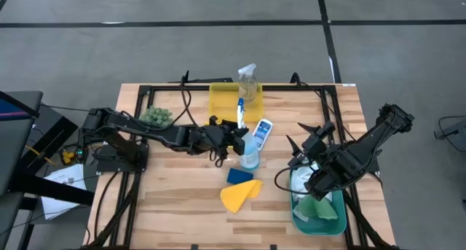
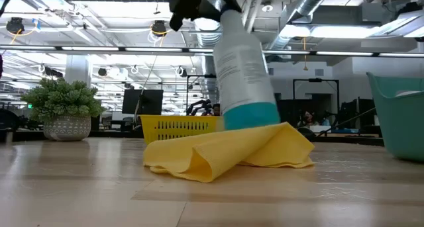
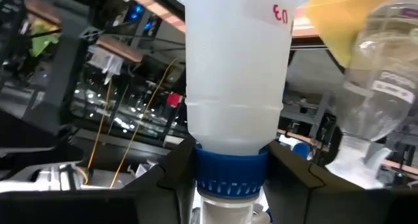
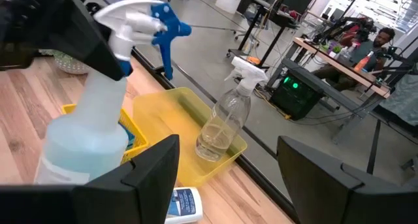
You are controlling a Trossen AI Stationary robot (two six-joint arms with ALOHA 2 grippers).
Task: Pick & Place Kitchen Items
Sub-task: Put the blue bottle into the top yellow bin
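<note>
With cloths already in the teal bin (image 1: 300, 219), the left pincer (image 1: 243, 139) grips the blue-white spray bottle (image 1: 248, 149) by its neck above the surface (image 1: 182, 206), the right pincer (image 1: 309, 178) gapes empty over the bin, and the yellow cloth (image 1: 240, 194) and blue sponge (image 1: 237, 176) remain.

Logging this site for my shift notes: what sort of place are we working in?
Probably an open industrial lab or workshop: exposed ceiling ducts, other workbenches with equipment, and a bare concrete floor around the wooden table.
</note>
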